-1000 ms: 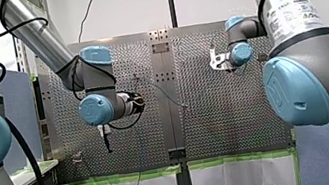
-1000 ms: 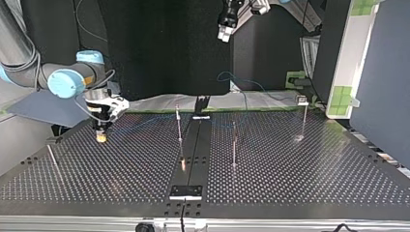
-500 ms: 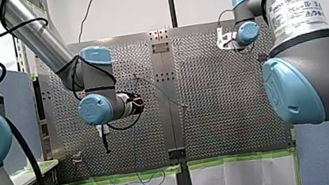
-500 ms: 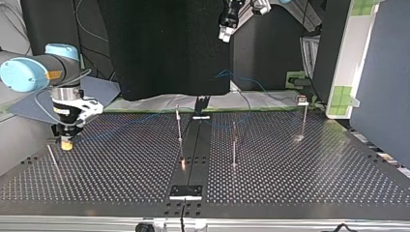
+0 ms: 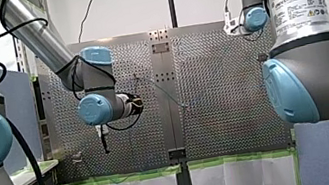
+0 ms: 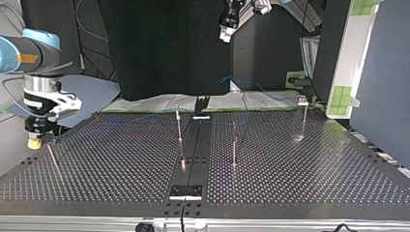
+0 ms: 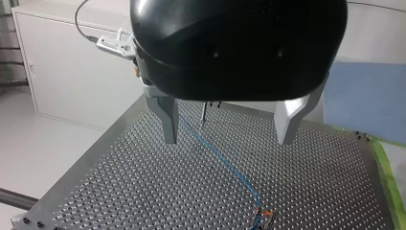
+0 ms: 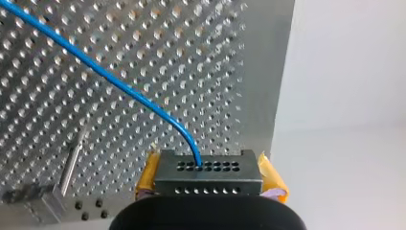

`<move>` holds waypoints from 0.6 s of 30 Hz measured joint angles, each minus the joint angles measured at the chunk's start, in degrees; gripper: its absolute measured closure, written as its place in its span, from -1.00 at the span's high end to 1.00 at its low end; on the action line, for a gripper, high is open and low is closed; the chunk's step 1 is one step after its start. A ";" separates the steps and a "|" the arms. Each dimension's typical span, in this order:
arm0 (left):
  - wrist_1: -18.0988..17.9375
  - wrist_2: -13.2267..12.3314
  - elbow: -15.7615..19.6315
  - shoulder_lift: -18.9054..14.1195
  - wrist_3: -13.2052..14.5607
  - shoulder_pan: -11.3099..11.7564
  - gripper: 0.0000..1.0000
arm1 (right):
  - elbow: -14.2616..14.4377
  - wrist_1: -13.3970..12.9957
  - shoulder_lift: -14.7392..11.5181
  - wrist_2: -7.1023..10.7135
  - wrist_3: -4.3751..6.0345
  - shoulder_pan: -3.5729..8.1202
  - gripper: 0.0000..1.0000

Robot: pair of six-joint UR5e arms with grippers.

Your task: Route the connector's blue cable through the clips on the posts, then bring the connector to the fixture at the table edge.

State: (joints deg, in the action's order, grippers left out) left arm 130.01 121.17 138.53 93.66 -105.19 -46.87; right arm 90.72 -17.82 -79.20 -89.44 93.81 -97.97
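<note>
My right gripper, with yellow pads, is shut on the black connector above the table's edge at the top view's left. The blue cable leaves the connector's top and runs back over the perforated table. It shows faintly near the thin posts. My left gripper hangs high above the table's far side. It is open, with nothing between its metal fingers. Under it the cable crosses the table to an orange-tipped clip.
A third post with a clip stands at the top view's right. A tilted metal rod and a grey block lie close beside my right gripper. A black plate sits at the table's near edge, and a dark rail runs down the middle.
My right arm has carried the connector further toward the top view's left edge, drawing the cable after it. The slack on the cloth has been pulled up. My left arm stayed still.
</note>
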 joint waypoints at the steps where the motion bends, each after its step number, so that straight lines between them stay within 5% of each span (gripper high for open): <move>1: 0.02 0.02 -0.01 0.01 0.02 0.00 1.00 | 0.30 -0.15 0.08 -0.13 -0.12 0.14 -1.00; 18: 0.40 0.16 -0.02 0.01 0.65 -0.01 1.00 | 5.19 -5.21 4.20 -0.39 -1.36 1.67 -1.00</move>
State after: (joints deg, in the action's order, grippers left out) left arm 130.41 121.32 138.51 93.67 -104.54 -46.88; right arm 95.91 -23.03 -75.00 -89.83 92.45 -96.30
